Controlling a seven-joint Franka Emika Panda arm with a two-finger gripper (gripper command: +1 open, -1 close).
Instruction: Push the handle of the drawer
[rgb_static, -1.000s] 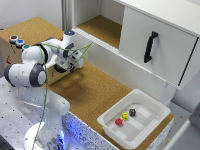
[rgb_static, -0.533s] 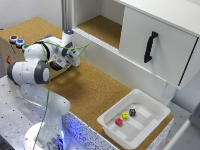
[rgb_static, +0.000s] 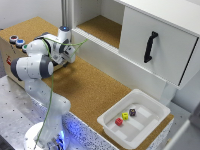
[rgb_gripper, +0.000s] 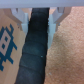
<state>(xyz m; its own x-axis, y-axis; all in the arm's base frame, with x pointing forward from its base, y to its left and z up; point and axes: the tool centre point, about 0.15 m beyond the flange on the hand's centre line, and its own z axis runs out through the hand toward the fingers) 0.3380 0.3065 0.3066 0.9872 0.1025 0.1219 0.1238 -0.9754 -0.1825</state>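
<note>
The white drawer front (rgb_static: 167, 57) covers part of the cabinet at the exterior view's right, with a black vertical handle (rgb_static: 150, 46) on it. My gripper (rgb_static: 69, 56) is far from it, at the exterior view's left, low over the cork tabletop (rgb_static: 95, 90) beside the cabinet's white ledge. In the wrist view the gripper (rgb_gripper: 39, 20) has its two pale fingers (rgb_gripper: 20, 16) apart, and a dark band (rgb_gripper: 35, 55) runs between them over the cork. I cannot tell what that band is. The handle does not show in the wrist view.
A white tray (rgb_static: 156, 106) at the table's near right corner holds a red (rgb_static: 119, 121), a yellow (rgb_static: 125, 116) and a dark (rgb_static: 132, 112) block. A box with coloured buttons (rgb_static: 16, 41) sits at the left. An open cabinet shelf (rgb_static: 100, 27) lies behind my gripper.
My gripper has shifted slightly toward the exterior view's left. The drawer and the tray have not moved.
</note>
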